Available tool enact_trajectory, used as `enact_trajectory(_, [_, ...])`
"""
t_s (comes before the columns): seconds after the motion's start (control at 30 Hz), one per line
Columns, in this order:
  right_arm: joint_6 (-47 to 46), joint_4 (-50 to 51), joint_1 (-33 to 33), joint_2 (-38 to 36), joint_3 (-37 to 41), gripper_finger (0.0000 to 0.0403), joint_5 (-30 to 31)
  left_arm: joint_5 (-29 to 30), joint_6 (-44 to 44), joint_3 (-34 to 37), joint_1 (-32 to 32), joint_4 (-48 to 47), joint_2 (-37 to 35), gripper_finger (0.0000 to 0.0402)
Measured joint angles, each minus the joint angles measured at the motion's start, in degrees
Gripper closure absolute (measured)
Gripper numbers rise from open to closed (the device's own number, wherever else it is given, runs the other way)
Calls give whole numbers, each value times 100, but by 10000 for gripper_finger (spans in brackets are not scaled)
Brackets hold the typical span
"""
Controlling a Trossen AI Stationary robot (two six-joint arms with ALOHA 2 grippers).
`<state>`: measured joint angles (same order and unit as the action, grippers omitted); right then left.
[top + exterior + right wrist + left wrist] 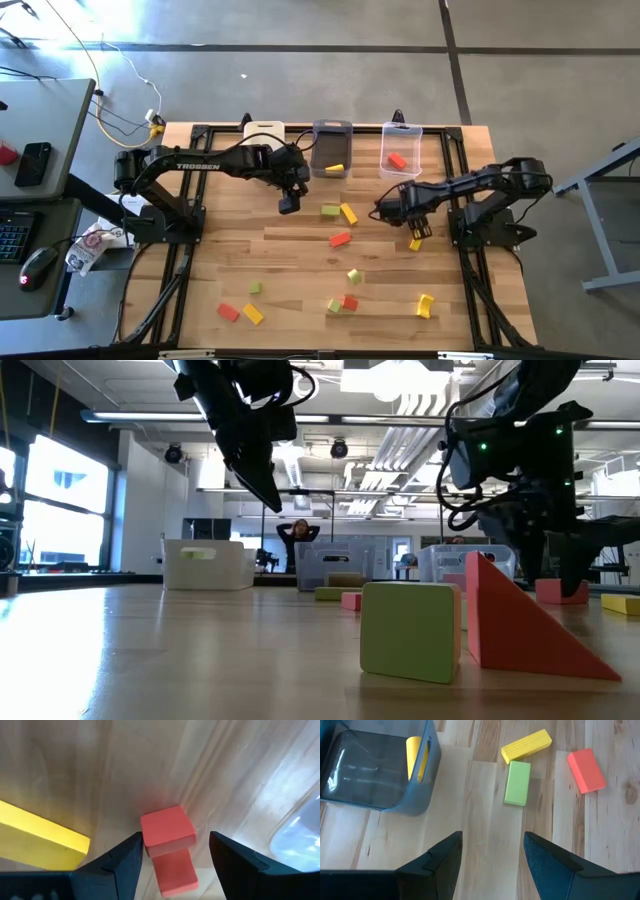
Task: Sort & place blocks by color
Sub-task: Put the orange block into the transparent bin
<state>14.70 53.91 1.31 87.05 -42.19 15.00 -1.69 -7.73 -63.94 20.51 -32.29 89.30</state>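
Note:
Red, yellow and light green blocks lie scattered on the wooden table [300,260]. My right gripper [174,851] [412,226] [553,575] points down, open, low over the table. A small red block [167,830] [560,592] lies on the table between its fingers, with a gap on either side. A yellow block [40,842] [415,243] lies just beside it. My left gripper [492,855] [290,205] hangs open above the table, in front of the dark grey bin [375,770]. A green block [517,782], a yellow one [526,745] and a red one [586,770] lie beyond it.
Three bins stand along the far edge. The white one [262,130] is partly under the left arm. The dark grey one [331,135] holds a yellow block [334,168], and the clear one [412,140] a red block [397,160]. More blocks lie toward the near edge, among them a green cube [412,630] and a red wedge [520,625].

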Motion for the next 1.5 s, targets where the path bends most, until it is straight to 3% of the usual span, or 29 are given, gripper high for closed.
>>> enact_trajectory(0.53, [190, -102, 294, 360, -25, 197, -540, 0, 2, 0, 0, 2, 0, 204])
enact_trajectory(0.87, [159, -25, 288, 566, -33, 290, -592, 0, 0, 0, 1, 2, 0, 204])
enact_trajectory(1.2, [-456, 328, 304, 605, -468, 292, -211, 0, 0, 0, 0, 2, 0, 204])
enact_trajectory(1.5, [-1136, 284, 297, 446, -729, 293, -300, 0, 2, 0, 0, -208, 2, 204])
